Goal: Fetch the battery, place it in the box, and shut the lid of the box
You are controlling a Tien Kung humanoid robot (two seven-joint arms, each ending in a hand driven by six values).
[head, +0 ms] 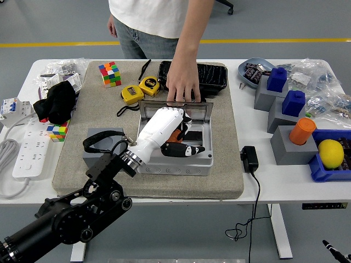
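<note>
An open grey box (181, 164) sits on the beige mat, its clear lid (201, 110) standing up at the far side. A person's hand (182, 85) rests on the lid's top edge from across the table. My left hand (189, 137), white with black fingers, reaches down into the box. Its fingers curl around an orange and black battery (174, 133), which the palm mostly hides. The black thumb lies stretched along the box's near inner wall. My right hand just shows at the bottom right corner.
Two yellow tape measures (132, 93) and a black tray (213, 76) lie behind the box. A grey block stands left of it, a black charger (249, 159) to its right. Grey stands with blue and orange caps (293, 118) crowd the right.
</note>
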